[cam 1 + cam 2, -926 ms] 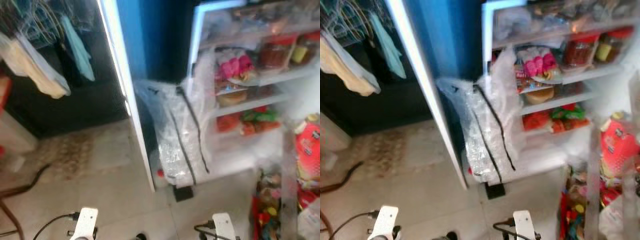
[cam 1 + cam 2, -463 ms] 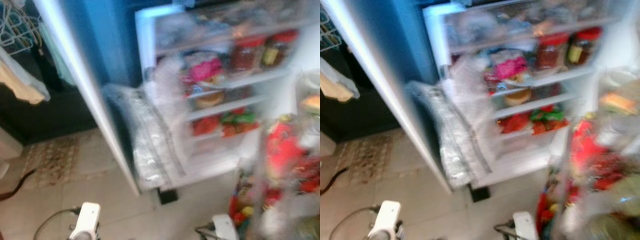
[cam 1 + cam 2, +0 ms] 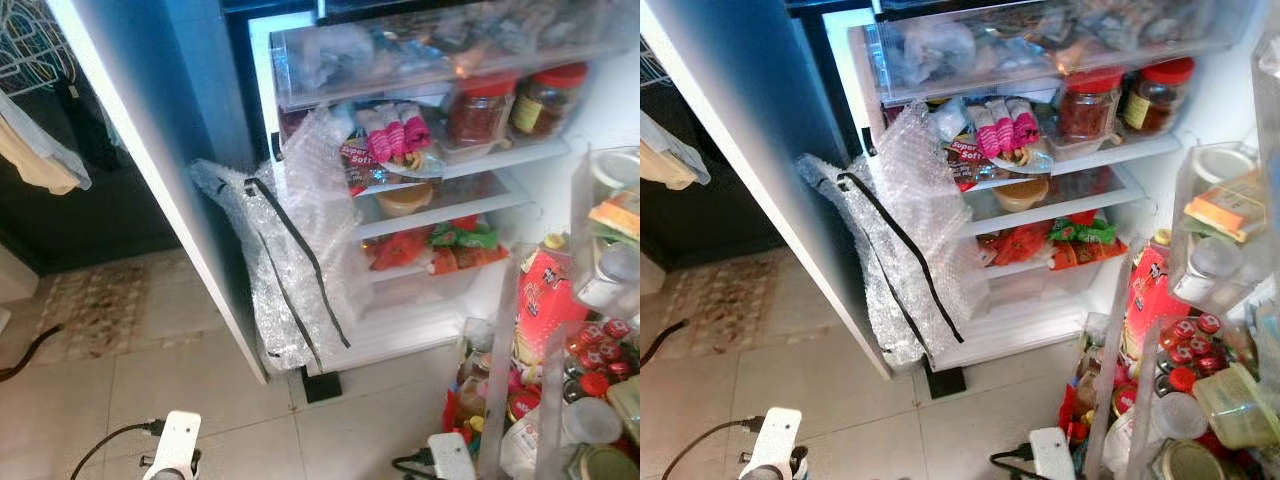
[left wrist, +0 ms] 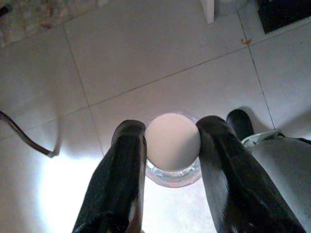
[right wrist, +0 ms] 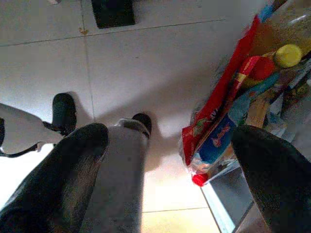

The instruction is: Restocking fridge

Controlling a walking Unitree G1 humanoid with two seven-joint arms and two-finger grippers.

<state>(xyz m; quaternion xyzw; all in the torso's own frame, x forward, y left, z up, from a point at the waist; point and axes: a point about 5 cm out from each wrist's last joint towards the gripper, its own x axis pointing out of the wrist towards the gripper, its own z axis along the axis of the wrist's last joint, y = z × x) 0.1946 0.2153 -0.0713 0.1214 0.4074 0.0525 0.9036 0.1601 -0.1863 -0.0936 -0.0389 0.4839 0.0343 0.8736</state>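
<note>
I see the open fridge with stocked shelves. Two red-lidded jars stand high inside it; pink packets sit beside them. Bubble wrap hangs against the fridge's lower edge. The fridge's door shelves hold red-capped bottles.

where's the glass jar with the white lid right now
In the left wrist view the glass jar sits clamped between the left gripper fingers, held above the tiled floor, low on the robot's left, short of the open fridge.
</note>
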